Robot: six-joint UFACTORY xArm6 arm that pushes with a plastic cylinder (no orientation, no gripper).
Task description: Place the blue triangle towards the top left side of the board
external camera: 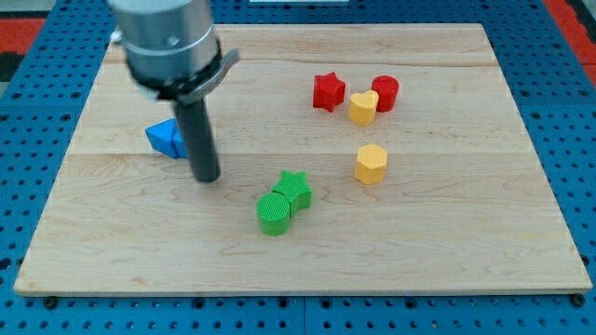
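Left of centre on the table [447, 251], my tip [207, 177] just right of the blue triangle [165, 139], rod partly covering a second blue block, no claw showing, green star [294, 187] and green cylinder [275, 211] touching nearby.

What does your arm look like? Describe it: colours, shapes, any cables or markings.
My arm's end is a grey metal cylinder with a darker band and a small flange at its base. From it runs a straight, dark, round rod down to my tip, which is just right of the blue triangle. No cables or markings show.
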